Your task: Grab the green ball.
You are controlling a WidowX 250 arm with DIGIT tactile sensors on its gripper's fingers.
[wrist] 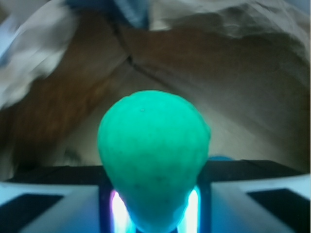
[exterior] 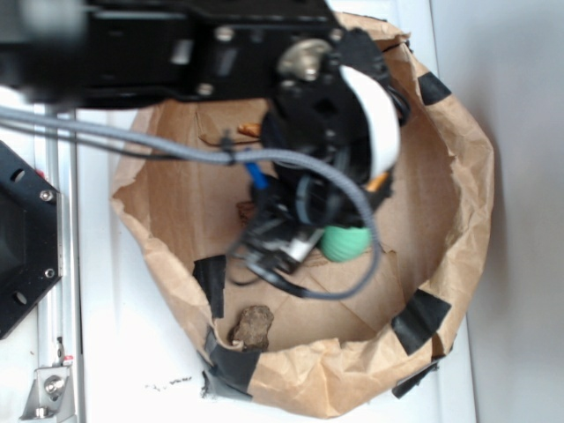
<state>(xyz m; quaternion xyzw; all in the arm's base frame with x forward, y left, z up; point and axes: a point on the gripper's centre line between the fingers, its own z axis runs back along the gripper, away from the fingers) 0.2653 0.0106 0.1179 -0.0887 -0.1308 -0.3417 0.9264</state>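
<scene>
White tabletop (exterior: 132, 352) under the whole setup, with a black mounting plate (exterior: 19, 238) at the far left edge and a metal bracket (exterior: 48, 388) below it in the exterior view. A grey braided cable (exterior: 132, 141) runs from the left toward centre.

Centre: a brown paper enclosure (exterior: 467, 220), crumpled walls rolled down, patched with black tape (exterior: 423, 319) at several spots along the rim. On its floor near the lower left wall lies a brown, rough lump (exterior: 254, 326), rock-like; exact identity not clear. A small dark brown object sits further back on the floor, mostly hidden by the arm.

The black robot arm (exterior: 176, 48) reaches in from the upper left and hangs over the middle of the enclosure. Gripper (exterior: 339, 240) points down into it, partly masked by cables.

The green ball (exterior: 345, 242) sits at the gripper tip, inside the cable loop. Wrist view: the green ball (wrist: 153, 155) fills the centre of the frame, squeezed between the two fingers (wrist: 73, 204), its lower part narrowed where they press. Jaws are clamped on it. Whether the ball touches the paper floor cannot be told.

A sliver of blue shows just right of the ball, behind the right finger; too little to identify.
</scene>
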